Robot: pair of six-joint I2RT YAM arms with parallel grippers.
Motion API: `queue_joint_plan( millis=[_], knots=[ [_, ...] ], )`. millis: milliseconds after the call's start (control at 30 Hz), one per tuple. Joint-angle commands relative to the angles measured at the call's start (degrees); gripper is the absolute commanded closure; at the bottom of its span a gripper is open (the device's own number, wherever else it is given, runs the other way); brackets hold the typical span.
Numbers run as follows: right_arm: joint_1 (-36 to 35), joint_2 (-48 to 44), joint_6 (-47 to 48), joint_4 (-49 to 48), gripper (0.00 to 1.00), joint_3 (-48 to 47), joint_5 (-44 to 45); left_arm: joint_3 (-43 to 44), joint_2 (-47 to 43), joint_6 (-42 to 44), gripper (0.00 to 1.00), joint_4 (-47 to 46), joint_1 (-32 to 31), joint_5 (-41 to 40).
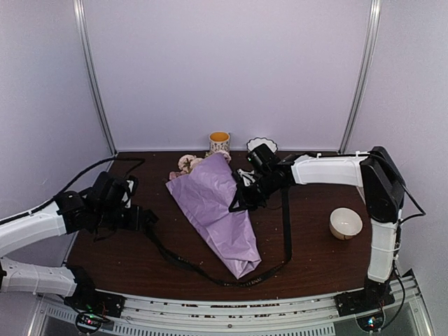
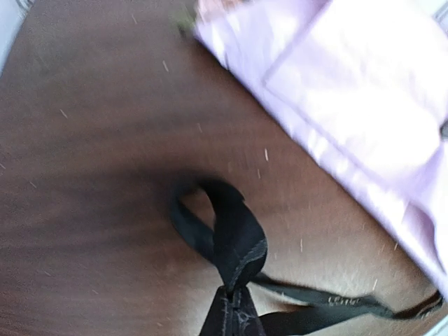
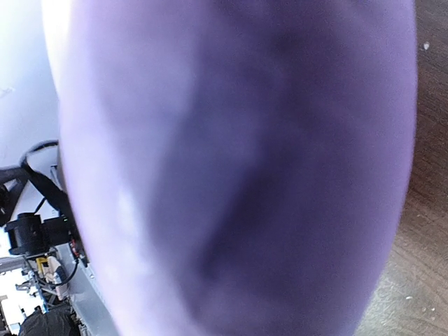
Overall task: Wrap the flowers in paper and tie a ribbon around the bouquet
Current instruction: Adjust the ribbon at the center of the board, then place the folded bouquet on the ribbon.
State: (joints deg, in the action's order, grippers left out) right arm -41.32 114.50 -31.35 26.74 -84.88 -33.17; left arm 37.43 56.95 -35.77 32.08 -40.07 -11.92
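Ribbon (image 2: pixel 234 245) held left of the bouquet (image 1: pixel 217 210)
The ribbon is pinched by the left hand (image 1: pixel 145 218); the right hand (image 1: pixel 245 193) is pressed together at the bouquet. By tension, the paper (image 2: pixel 364 84) may be dragged open.

My black ribbon (image 2: pixel 234 245) carries pale lettering, my paper (image 1: pixel 213 203) is plain lilac, the flowers (image 1: pixel 187 163) pale pink, and the table (image 1: pixel 308 245) dark grained brown.

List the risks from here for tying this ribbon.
The ribbon lies slack around the narrow tip of the bouquet; a pull from the left end effector, shut on its loop, may slip it off. The right end effector sits close to the paper and could crumple or tear it.
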Motion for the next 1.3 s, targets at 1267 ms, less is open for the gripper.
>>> queue_joint_plan(
  millis=[1267],
  knots=[
    [-14.4,-12.8,-10.2,-10.5,0.61,20.5,19.0,17.5,48.0,6.7,1.00,-21.7,-3.7,28.3]
  ],
)
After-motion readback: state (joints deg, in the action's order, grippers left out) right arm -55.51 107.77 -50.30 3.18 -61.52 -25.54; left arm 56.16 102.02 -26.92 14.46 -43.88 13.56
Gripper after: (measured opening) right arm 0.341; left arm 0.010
